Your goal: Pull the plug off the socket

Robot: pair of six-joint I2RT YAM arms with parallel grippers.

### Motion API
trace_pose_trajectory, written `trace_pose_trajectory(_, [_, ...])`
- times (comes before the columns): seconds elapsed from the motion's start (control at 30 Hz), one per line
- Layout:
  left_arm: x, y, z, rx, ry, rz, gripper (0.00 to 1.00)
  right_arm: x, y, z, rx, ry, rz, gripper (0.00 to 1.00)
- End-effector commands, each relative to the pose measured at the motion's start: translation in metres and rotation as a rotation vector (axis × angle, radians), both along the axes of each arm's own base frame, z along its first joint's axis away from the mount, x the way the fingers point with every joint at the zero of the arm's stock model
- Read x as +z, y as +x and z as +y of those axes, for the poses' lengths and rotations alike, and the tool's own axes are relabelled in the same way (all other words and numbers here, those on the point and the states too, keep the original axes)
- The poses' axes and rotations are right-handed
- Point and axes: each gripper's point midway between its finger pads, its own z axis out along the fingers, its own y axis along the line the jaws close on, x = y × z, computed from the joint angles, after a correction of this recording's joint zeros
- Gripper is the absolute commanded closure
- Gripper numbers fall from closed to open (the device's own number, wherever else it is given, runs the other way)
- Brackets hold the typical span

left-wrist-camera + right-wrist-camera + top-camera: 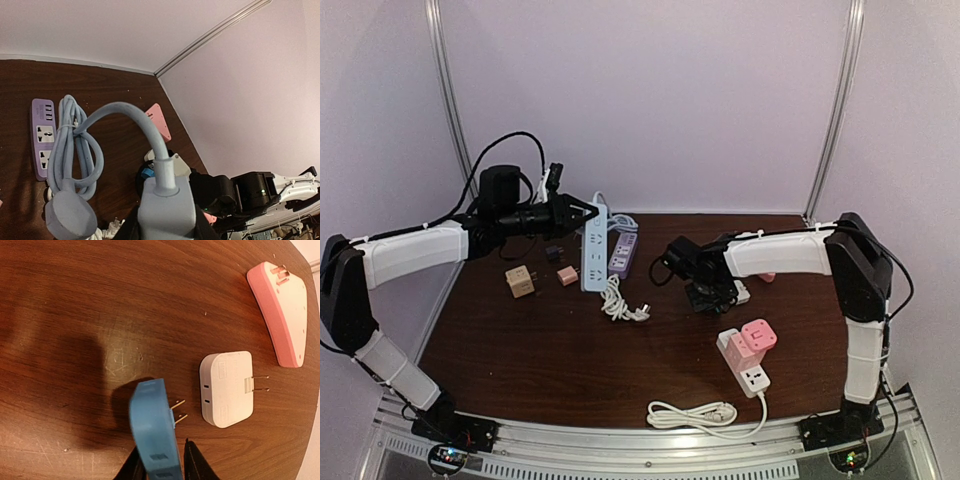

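My left gripper [582,212] is shut on the far end of the blue-grey power strip [593,250] at the back of the table. In the left wrist view the strip's end [166,207] sits between my dark jaws, and its cable [75,150] hangs coiled at the left. My right gripper [705,292] is low over the table's right middle. In the right wrist view a blue plug adapter [152,430], blurred and with its prongs bare, stands between the fingers of that gripper [162,452]. A narrow gap shows at the right finger.
A white adapter [226,388] and a pink adapter [282,310] lie just right of the blue one. A purple strip [623,253], a beige cube [520,281] and small plugs lie near the back left. A white strip [748,368] with a pink cube [757,340] lies at the front right.
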Motion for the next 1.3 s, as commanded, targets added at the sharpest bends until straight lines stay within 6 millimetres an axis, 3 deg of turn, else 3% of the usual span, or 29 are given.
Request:
trace_pose_trajectory(0.0, [0.06, 0.0, -0.003, -0.026, -0.08, -0.175, 1.0, 0.0, 0.001, 0.013, 0.005, 0.052, -0.012, 0.67])
trace_pose_trajectory(0.3, [0.057, 0.005, -0.006, -0.025, -0.087, -0.162, 1.0, 0.001, -0.005, 0.032, 0.035, 0.174, 0.013, 0.53])
trace_pose_trajectory(0.57, [0.047, 0.017, -0.02, -0.034, -0.114, -0.132, 1.0, 0.032, -0.006, 0.031, 0.04, 0.286, -0.033, 0.41])
trace_pose_trajectory(0.97, [0.029, 0.047, -0.086, -0.087, -0.083, -0.12, 1.0, 0.104, -0.017, -0.019, -0.023, 0.421, -0.214, 0.21])
trace_pose_trajectory(1.07, [0.02, 0.063, -0.104, -0.086, -0.072, -0.11, 1.0, 0.115, -0.023, -0.029, -0.033, 0.453, -0.236, 0.19])
trace_pose_trajectory(1.1, [0.007, 0.072, -0.111, -0.086, -0.061, -0.09, 1.0, 0.119, -0.025, -0.031, -0.035, 0.464, -0.242, 0.18])
trace_pose_trajectory(1.27, [-0.02, 0.109, -0.144, -0.118, -0.053, -0.059, 1.0, 0.13, -0.035, -0.039, -0.046, 0.507, -0.249, 0.17])
